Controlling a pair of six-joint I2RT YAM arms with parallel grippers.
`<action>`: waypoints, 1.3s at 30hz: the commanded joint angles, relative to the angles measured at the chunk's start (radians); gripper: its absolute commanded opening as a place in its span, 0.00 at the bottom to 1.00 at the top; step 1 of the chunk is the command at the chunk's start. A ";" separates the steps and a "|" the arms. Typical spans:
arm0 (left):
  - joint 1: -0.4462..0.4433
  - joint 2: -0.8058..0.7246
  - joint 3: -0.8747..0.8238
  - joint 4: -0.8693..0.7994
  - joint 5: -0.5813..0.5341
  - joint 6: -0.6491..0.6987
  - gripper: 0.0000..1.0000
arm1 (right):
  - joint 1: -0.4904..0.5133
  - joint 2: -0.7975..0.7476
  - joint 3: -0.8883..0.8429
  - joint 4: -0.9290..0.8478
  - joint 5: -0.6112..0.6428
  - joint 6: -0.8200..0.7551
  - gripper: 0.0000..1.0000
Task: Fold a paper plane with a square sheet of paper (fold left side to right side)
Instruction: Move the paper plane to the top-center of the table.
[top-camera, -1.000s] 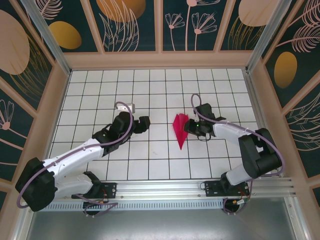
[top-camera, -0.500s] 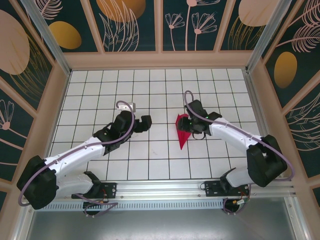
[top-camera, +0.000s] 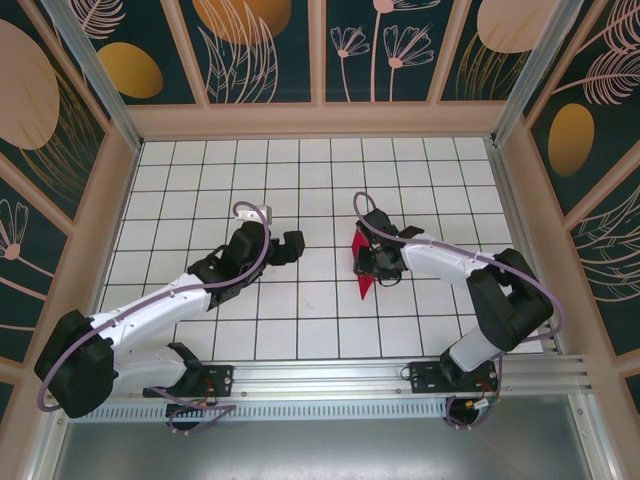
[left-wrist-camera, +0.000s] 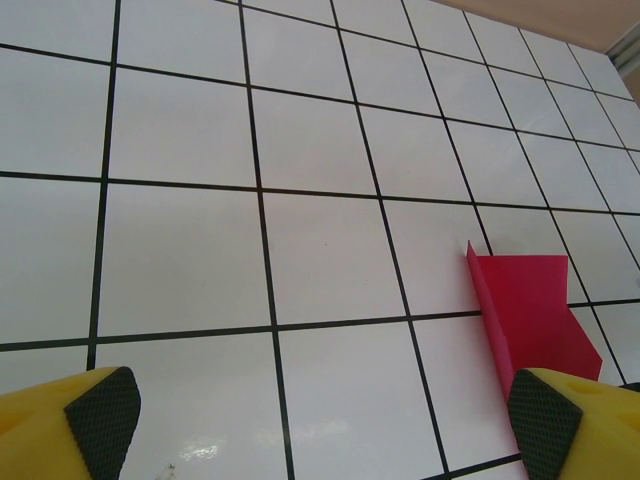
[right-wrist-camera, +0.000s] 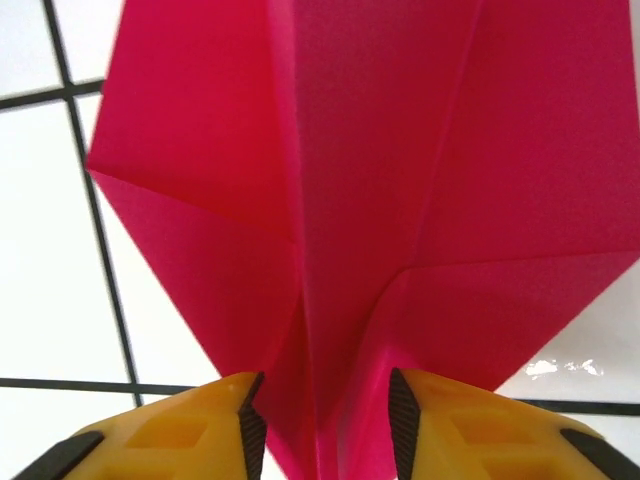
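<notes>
Two pads (right-wrist-camera: 250, 425) straddle paper plane (right-wrist-camera: 400, 150), close-up

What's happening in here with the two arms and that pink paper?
The right arm is closing on the raised middle fold of a creased pink paper plane with its jaws, on the white tiled table. The left arm hovers off to the side, jaws wide open, touching nothing.

A robot test cell — white gridded table (top-camera: 310, 190), leaf-printed walls (top-camera: 265, 60).
</notes>
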 joint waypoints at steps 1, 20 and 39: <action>0.002 -0.005 0.016 0.006 -0.020 0.019 0.97 | 0.007 0.038 0.012 0.000 -0.017 0.001 0.31; 0.003 -0.034 0.018 -0.017 -0.027 0.045 0.99 | -0.152 0.444 0.655 -0.252 0.020 -0.339 0.09; 0.003 0.000 0.059 -0.044 0.005 0.059 0.99 | -0.156 0.473 0.764 -0.341 0.016 -0.360 0.31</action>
